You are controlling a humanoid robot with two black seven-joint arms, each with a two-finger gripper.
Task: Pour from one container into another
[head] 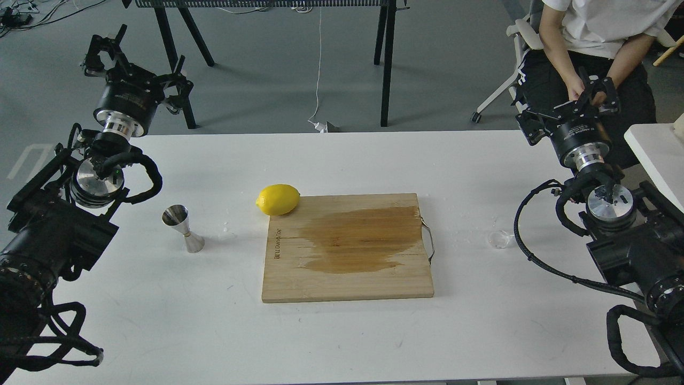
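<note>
The tiny clear cup (pixel 499 239) stands on the white table (pixel 342 331), right of the cutting board. Left of the board, the shiny steel jigger (pixel 182 228) stands upright. My left gripper (pixel 138 63) hangs high above the table's far-left corner, well behind the jigger, its fingers spread with nothing between them. My right gripper (pixel 567 102) is raised over the far-right edge, far behind the cup, and also looks open and empty. Whether the cup holds liquid cannot be made out.
A wooden cutting board (pixel 299 278) with a large wet stain and a metal handle lies mid-table. A lemon (pixel 278 199) rests at its far-left corner. A seated person (pixel 593 37) is right behind my right gripper. A second white table (pixel 657 155) adjoins on the right.
</note>
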